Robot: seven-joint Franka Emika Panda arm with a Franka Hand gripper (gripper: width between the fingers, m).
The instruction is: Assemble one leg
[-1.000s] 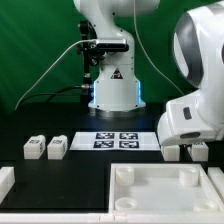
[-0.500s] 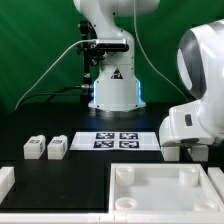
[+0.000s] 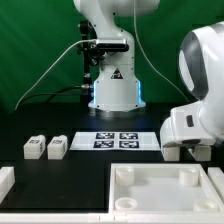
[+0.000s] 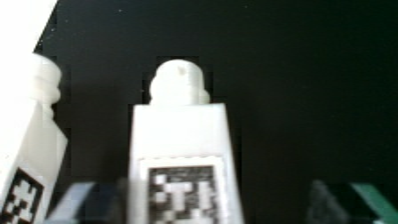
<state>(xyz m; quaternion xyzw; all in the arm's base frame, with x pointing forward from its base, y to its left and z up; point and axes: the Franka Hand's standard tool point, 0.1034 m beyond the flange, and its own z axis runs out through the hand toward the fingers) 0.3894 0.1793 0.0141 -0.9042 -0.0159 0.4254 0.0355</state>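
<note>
At the exterior view's right, the gripper (image 3: 190, 153) hangs low over the black table (image 3: 90, 172), and the arm (image 3: 200, 70) hides what lies under it; two other legs (image 3: 57, 148) rest well apart from the jaws, left of the marker board (image 3: 120, 140). On the wrist view, the leg (image 4: 180, 130) stands between the jaws, which are spread and grip nothing, nearer to one finger (image 4: 89, 200); a second leg (image 4: 36, 120) lies just outside that finger. I judge it best to centre first, then close slowly, so the neighbour is not pushed.
</note>
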